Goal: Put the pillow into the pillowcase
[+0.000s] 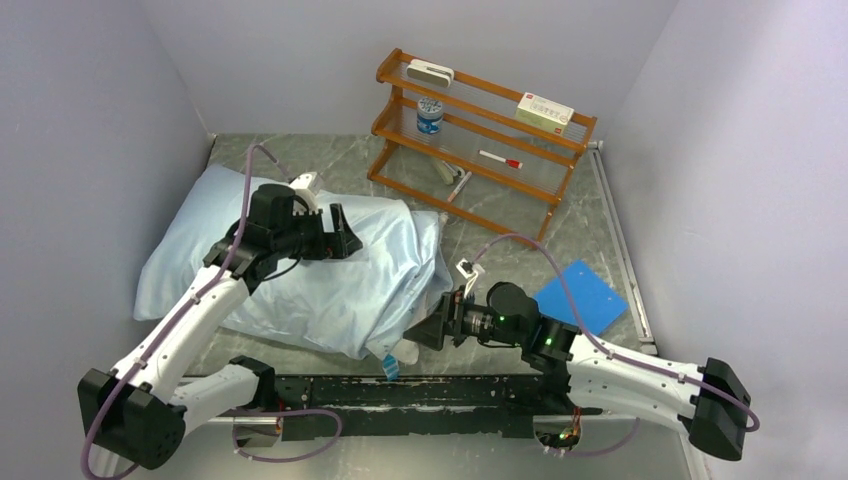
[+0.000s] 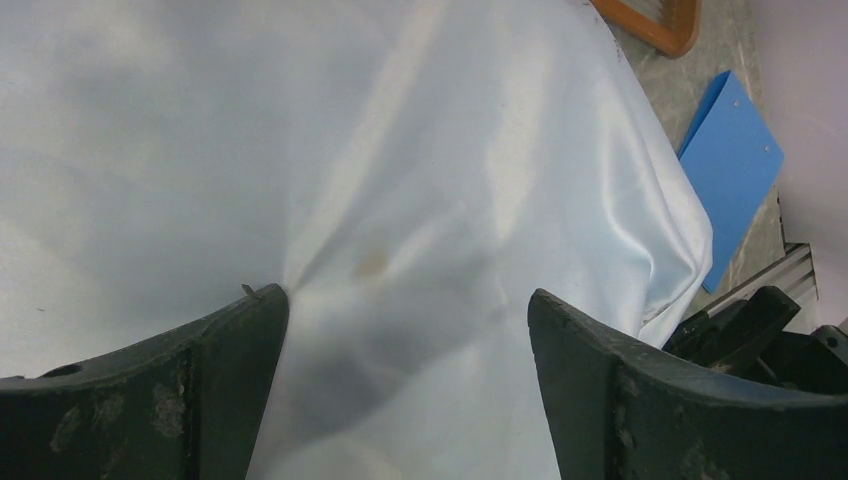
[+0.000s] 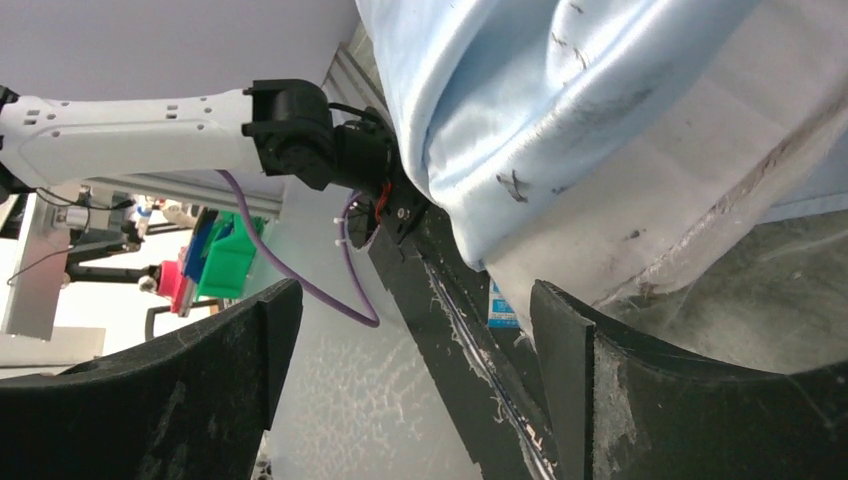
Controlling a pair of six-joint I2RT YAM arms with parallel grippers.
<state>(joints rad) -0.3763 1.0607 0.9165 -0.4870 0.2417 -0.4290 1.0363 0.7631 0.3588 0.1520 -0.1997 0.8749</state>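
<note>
Top external view: judged pillowcase [image 1: 300,275] slick, limp; pillow [image 3: 640,190] soft, light; left and right jaws spread, empty; favoured pinching open hem [image 1: 432,275] beside tag [image 1: 390,367].

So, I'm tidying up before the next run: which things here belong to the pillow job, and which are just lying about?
Job: pillowcase, pillow.
Lying about: wooden rack, blue sheet, white box, small jar, red-capped marker.

A wooden rack [image 1: 478,128] stands behind a flat blue sheet [image 1: 582,297].
</note>
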